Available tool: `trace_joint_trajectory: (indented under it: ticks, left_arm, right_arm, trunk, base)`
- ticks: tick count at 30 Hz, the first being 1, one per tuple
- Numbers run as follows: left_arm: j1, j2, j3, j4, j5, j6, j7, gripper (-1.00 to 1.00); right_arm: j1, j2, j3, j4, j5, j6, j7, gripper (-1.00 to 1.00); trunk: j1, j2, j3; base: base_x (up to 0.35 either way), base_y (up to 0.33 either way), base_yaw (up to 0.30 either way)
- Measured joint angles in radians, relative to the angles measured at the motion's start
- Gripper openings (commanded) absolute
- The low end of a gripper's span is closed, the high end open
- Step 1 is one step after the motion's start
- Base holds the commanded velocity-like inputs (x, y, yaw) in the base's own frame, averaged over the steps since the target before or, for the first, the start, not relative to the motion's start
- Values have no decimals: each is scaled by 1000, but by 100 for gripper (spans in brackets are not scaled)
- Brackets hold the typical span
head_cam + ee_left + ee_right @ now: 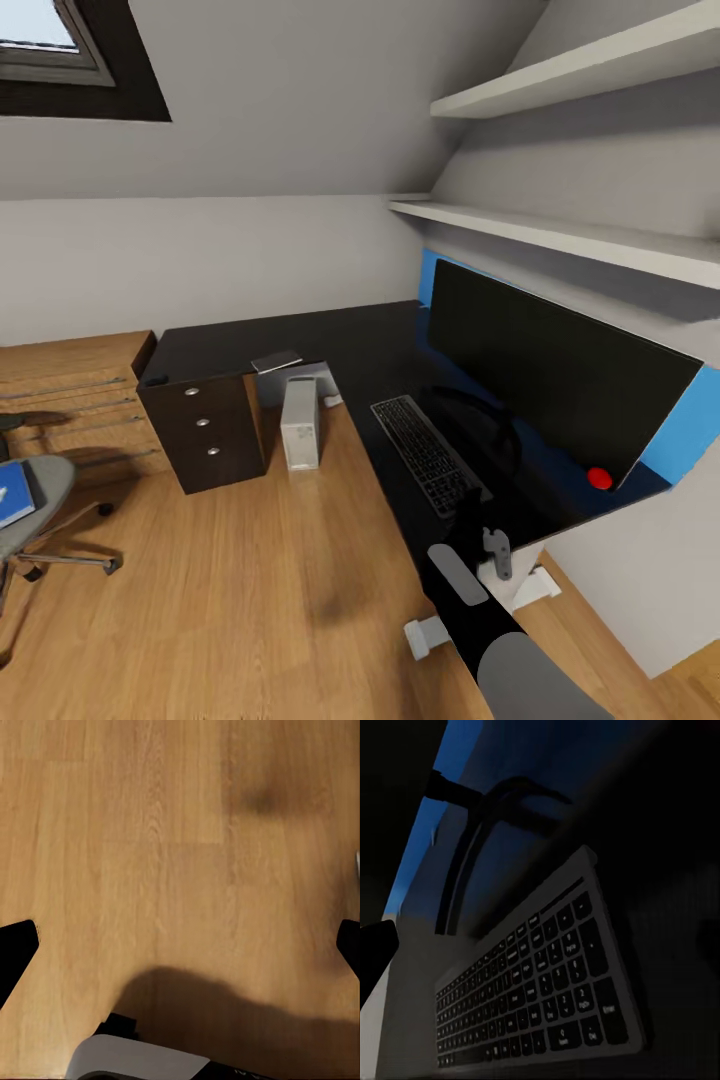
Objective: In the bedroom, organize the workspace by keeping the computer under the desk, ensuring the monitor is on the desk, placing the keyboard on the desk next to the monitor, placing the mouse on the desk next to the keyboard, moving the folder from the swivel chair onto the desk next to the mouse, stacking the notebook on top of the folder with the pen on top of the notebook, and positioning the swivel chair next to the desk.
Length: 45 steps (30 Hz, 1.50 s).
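Keyboard (430, 455), slim dark grey, lies on the black bench (350, 340) before the wide monitor (560, 385); right claw (540, 937) hovers open, empty. Mouse next, likely.

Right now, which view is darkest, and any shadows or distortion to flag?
Right wrist view is darkest: the keyboard sits in deep shade, keys barely legible. Left wrist view is evenly lit, with a broad soft shadow on the wooden floor. Head view shows wide-angle stretching; the monitor is a flat black with no glare.

Black desk (350, 345) – dark grey keyboard (430, 455), black monitor (555, 375) – bright blue folder (12, 493).
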Motion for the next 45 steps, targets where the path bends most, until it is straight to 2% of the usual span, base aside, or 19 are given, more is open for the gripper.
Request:
trace_joint_trajectory:
  ticks: [17, 27, 33, 39, 41, 42, 45]
  left_arm:
    - [0, 0, 4, 3, 7, 10, 1, 100]
    - [0, 0, 8, 6, 7, 11, 5, 100]
    - [0, 5, 9, 1, 7, 0, 5, 100]
    - [0, 15, 14, -12, 10, -20, 5, 100]
    - [0, 16, 13, -35, 10, -22, 5, 100]
    - [0, 17, 13, -41, 11, -23, 5, 100]
    - [0, 17, 13, -57, 12, -23, 5, 100]
  right_arm:
    - [0, 0, 2, 4, 1, 1, -51, 100]
    - [0, 0, -6, 7, 7, 3, -47, 100]
    - [0, -24, -4, 10, 12, 4, -43, 100]
    - [0, -39, -3, 24, 15, 115, -45, 100]
    - [-1, -66, -4, 37, 24, 227, -49, 100]
    - [-1, -75, -4, 41, 25, 249, -49, 100]
    - [-2, -95, 7, 65, 28, 244, -49, 100]
  trunk:
    - [0, 0, 0]
    - [0, 0, 0]
    - [0, 0, 0]
    - [-1, 0, 0]
    - [-1, 0, 0]
    - [-1, 0, 0]
    - [-8, 14, 6]
  base:
    - [-329, -47, 0]
    - [-210, -243, 0]
    - [-81, -248, 0]
    - [-14, -43, 0]
    - [-5, -14, 0]
    - [-3, -8, 0]
    - [-1, -5, 0]
